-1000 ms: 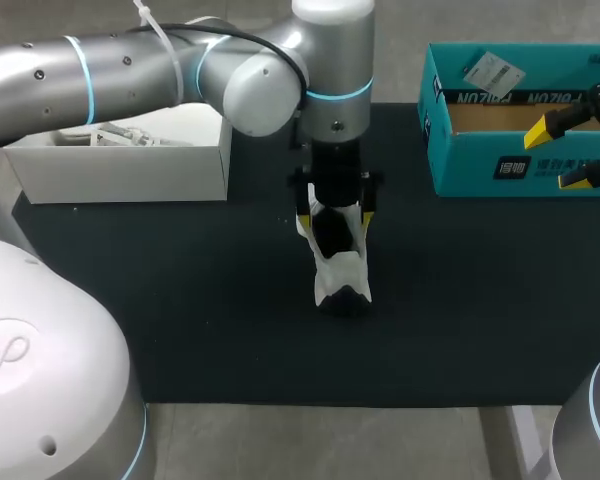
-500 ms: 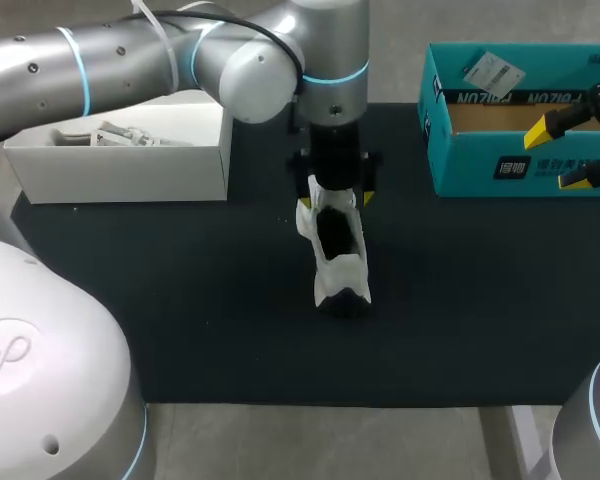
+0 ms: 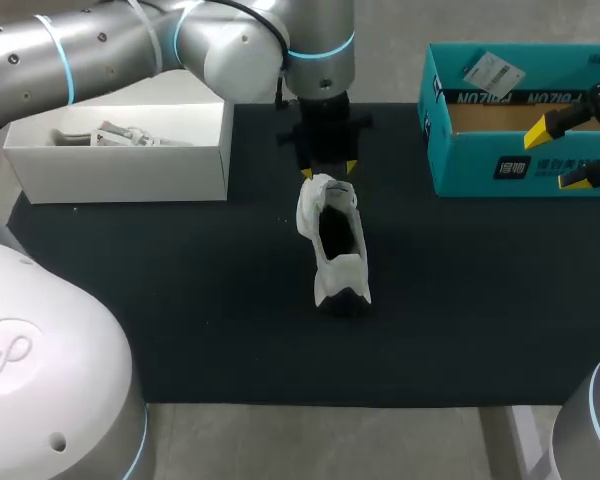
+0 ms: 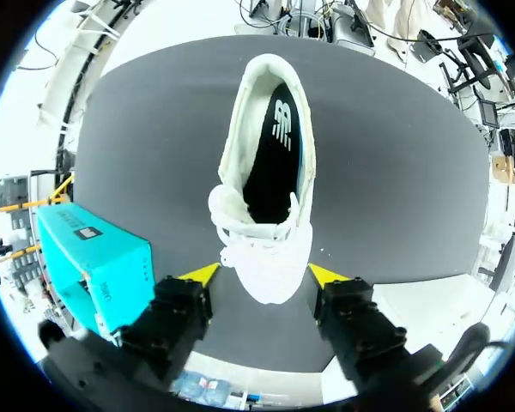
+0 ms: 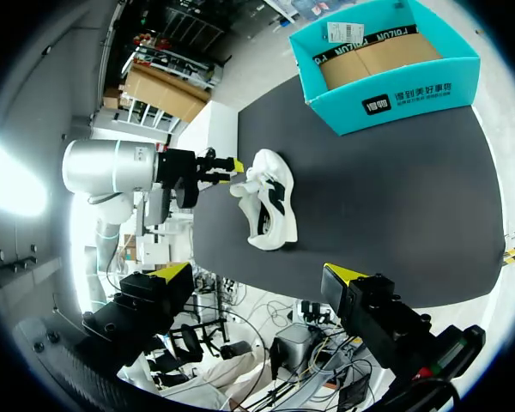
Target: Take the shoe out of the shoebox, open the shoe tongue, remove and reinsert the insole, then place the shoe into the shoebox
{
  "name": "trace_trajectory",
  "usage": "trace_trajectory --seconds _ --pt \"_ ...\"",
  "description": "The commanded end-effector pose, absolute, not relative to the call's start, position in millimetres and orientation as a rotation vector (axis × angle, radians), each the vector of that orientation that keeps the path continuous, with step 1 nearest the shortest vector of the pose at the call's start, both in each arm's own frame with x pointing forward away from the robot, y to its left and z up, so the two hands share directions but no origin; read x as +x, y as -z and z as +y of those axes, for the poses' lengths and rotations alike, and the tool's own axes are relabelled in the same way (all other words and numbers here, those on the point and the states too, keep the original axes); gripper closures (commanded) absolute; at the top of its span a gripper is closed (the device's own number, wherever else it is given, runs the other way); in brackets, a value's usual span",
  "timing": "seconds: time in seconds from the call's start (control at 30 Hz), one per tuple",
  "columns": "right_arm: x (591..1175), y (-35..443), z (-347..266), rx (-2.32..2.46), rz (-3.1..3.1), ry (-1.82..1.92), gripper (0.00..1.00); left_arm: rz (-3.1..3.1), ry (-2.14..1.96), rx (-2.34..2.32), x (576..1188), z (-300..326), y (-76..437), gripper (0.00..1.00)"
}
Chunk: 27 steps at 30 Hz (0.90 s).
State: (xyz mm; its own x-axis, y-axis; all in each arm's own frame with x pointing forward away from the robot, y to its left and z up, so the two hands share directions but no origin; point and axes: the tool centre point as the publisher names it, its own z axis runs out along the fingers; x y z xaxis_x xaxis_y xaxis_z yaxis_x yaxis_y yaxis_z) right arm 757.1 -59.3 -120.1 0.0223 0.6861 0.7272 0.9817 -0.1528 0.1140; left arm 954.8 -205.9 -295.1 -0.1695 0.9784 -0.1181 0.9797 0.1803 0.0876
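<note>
While my left pincer (image 3: 328,170) hung low over the far side of the dark mat (image 3: 180,300), its yellow fingertips stood apart and clamped on nothing. From the left wrist view the laced end of the shoe (image 4: 270,172) sat just ahead of that pincer (image 4: 264,275), between the two spread tips; whether either tip brushed the white upper I could not tell. The shoe (image 3: 332,243) rested on the mat near the middle of the worktop, outside the shoebox (image 3: 520,170), its opening facing up. Inside it the black insole (image 4: 275,154) lay flat along the length of the shoe, and the tongue (image 4: 227,206) was bunched up at the laced end.

The teal shoebox stood open at the far right corner of the mat, well apart from the shoe, showing a brown cardboard bottom. My right pincer (image 3: 565,152) hovered at the right side, well away from that box, fingers wide apart and holding nothing. A white box (image 3: 130,170) sat at the far left edge of the mat, with pale crumpled paper inside it.
</note>
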Motion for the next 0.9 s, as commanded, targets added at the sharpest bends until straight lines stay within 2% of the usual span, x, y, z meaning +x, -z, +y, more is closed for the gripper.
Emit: trace_trajectory --seconds 0.03,0.43,0.9 --pt "758 120 -58 -1.886 -1.695 0.927 0.0 2.301 0.03 1.926 955 -205 297 1.0" --pt "758 120 -58 -1.886 -1.695 0.927 0.0 2.322 0.06 2.013 939 -210 319 1.0" --pt "758 120 -58 -1.886 -1.695 0.927 0.0 2.394 0.14 2.097 894 -211 332 1.0"
